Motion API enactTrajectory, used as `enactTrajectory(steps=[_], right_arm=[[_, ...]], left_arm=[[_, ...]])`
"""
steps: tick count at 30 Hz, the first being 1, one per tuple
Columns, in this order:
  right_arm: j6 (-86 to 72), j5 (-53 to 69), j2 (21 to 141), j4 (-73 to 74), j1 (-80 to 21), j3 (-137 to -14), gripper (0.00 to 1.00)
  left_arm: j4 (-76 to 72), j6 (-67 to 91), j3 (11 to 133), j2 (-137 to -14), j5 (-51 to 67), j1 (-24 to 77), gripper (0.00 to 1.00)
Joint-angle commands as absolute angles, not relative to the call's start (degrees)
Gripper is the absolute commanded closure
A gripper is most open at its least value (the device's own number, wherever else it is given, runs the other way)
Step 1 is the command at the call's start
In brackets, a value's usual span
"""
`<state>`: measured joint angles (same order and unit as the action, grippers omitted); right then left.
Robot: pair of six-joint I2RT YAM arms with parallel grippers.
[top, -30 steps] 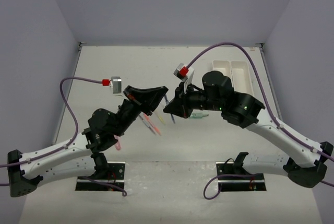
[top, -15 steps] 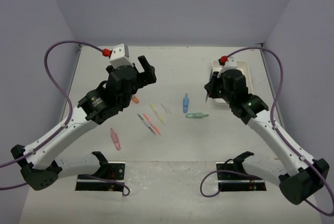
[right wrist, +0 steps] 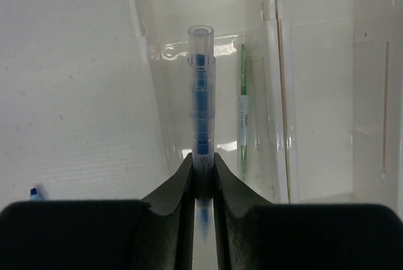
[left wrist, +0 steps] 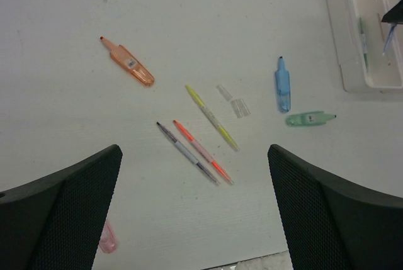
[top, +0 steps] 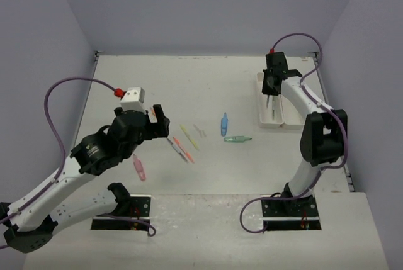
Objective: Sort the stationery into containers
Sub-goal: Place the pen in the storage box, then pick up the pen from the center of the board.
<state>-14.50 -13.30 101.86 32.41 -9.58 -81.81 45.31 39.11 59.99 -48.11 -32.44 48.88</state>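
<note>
My right gripper is shut on a thin blue pen, held over the left of two white containers at the far right. A green pen lies in that container. My left gripper hangs open and empty over the loose stationery. Below it lie a yellow pen, a grey pen and a pink-orange pen. An orange marker, a blue marker, a green marker and a pink marker lie around them.
The second container sits right beside the first, a little way in from the table's right edge. A small clear cap lies between the yellow pen and the blue marker. Grey walls close the table on three sides.
</note>
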Motion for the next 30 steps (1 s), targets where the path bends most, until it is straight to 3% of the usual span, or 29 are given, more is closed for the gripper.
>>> enactTrajectory(steps=[1, 6, 9, 15, 18, 26, 30], right_arm=[[-12.1, -16.5, 104.3, 34.4, -8.8, -86.5, 0.85], [-13.4, -16.4, 107.3, 37.9, -8.7, -89.4, 0.55], [-14.2, -16.3, 104.3, 39.0, -9.9, -88.9, 0.50], [-18.4, -12.2, 90.9, 33.5, -22.8, -79.6, 0.52], [-21.1, -5.5, 87.7, 25.9, -31.9, -74.1, 0.59], [-23.5, -7.3, 100.0, 24.6, -48.7, -81.2, 0.73], [-23.3, -8.7, 109.0, 27.2, -52.4, -88.1, 0.74]], left_arm=[[49.6, 34.0, 58.2, -39.9, -30.3, 49.0, 0.00], [49.4, 32.8, 55.1, -33.6, -33.5, 49.0, 0.00], [48.0, 33.7, 53.4, -31.4, -36.5, 49.0, 0.00], [49.3, 40.9, 52.2, -28.7, -48.2, 48.9, 0.00], [48.2, 41.8, 51.6, -28.9, -49.2, 48.6, 0.00], [48.6, 40.6, 51.9, -36.2, -47.4, 48.3, 0.00], [47.8, 39.9, 51.7, -36.6, -47.0, 48.3, 0.00]])
